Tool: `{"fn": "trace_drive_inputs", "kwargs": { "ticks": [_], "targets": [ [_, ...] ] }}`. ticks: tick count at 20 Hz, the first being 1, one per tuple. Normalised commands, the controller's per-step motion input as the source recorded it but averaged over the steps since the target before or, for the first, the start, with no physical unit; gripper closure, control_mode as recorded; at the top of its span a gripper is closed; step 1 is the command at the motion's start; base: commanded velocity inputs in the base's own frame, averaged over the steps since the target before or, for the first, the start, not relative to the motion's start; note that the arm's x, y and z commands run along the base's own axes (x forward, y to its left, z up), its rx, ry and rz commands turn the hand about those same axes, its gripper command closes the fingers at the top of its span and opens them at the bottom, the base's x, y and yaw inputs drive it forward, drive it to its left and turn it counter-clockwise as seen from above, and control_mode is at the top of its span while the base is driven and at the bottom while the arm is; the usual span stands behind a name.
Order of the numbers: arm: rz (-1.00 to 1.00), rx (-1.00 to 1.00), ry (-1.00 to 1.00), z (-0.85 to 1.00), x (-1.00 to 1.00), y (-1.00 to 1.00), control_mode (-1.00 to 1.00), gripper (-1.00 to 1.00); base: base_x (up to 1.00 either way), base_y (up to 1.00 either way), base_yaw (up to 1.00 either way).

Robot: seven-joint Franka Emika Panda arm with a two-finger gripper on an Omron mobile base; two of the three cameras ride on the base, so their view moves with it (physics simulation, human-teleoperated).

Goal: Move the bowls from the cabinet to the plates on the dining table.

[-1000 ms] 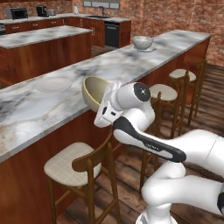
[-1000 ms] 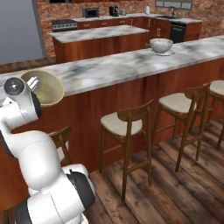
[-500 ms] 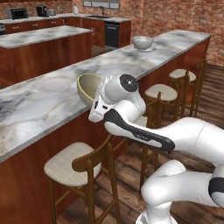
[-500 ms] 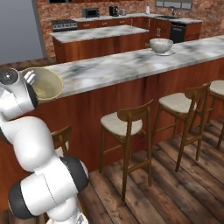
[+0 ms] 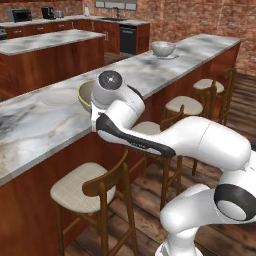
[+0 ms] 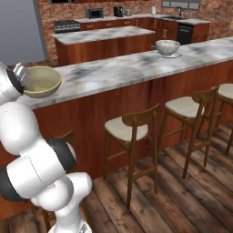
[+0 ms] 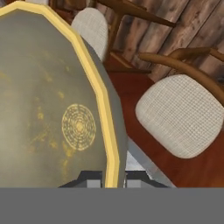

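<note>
My gripper (image 7: pixel 112 181) is shut on the rim of the tan-beige bowl (image 7: pixel 52 109), which it holds tilted just above the dining table (image 5: pixel 150 75) at its near edge. In the left base view that bowl (image 5: pixel 85 95) peeks out behind my hand, just right of an empty pale plate (image 5: pixel 59 96). In the right base view the tan bowl (image 6: pixel 42 81) hangs at the far left with the gripper (image 6: pixel 20 73) at its rim. The grey-white bowl (image 5: pixel 163 48) rests on a plate further along the table, also seen as the grey-white bowl (image 6: pixel 168 47). The cabinet is in view under the back counter.
Wooden stools with woven seats (image 5: pixel 82 187) (image 6: pixel 125 127) line the near side of the table, below my arm. A kitchen island (image 5: pixel 45 42) stands behind the table, and a back counter with appliances (image 6: pixel 98 12) runs along the brick wall.
My hand has carried the tan bowl a little to the left along the table edge, closer to the empty plate. The grip stays shut.
</note>
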Motion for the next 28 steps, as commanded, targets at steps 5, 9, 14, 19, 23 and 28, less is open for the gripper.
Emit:
{"fn": "trace_drive_inputs", "kwargs": {
  "ticks": [5,9,14,19,23,28],
  "targets": [
    [0.14,-0.12,0.00,0.38,0.44,0.00,-1.00,1.00,0.00,0.00,0.00],
    [0.14,-0.05,0.00,0.38,0.46,0.00,-1.00,1.00,0.00,0.00,0.00],
    [0.14,-0.06,0.00,0.24,0.60,0.00,-1.00,1.00,0.00,0.00,0.00],
    [0.14,-0.08,0.01,0.02,0.58,0.00,-1.00,1.00,0.00,0.00,0.00],
    [0.12,-0.13,0.00,0.00,0.54,0.00,-1.00,1.00,0.00,0.00,0.00],
    [0.12,-0.19,0.00,0.00,0.56,-0.02,-1.00,1.00,0.00,0.00,0.00]
  ]
}}
